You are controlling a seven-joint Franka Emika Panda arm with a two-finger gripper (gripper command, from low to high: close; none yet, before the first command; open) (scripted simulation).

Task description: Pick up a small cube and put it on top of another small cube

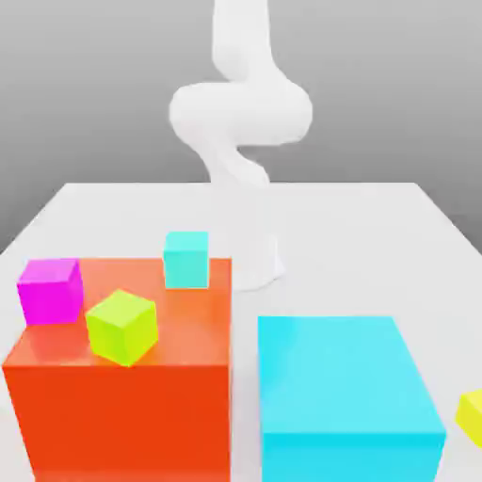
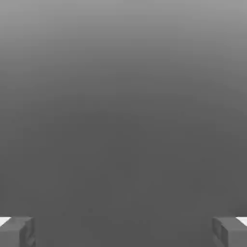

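Gripper (image 2: 123,231) wide apart, holding nothing, grey floor beyond. White table (image 1: 348,235), grey room. Yellow cube (image 1: 473,417) on table, at 3 o'clock of cyan block (image 1: 344,391), just beside it.

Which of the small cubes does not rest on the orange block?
The yellow cube, at the exterior view's right edge beside the cyan block. The magenta, lime and cyan cubes sit on the orange block.

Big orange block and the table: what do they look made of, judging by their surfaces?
The big orange block looks like smooth, slightly glossy plastic: flat uniform color, and a faint reflection of the magenta cube on its top. The table looks like matte white laminate or painted board, without grain or glare. Both are simulator renders, so the materials are only apparent.
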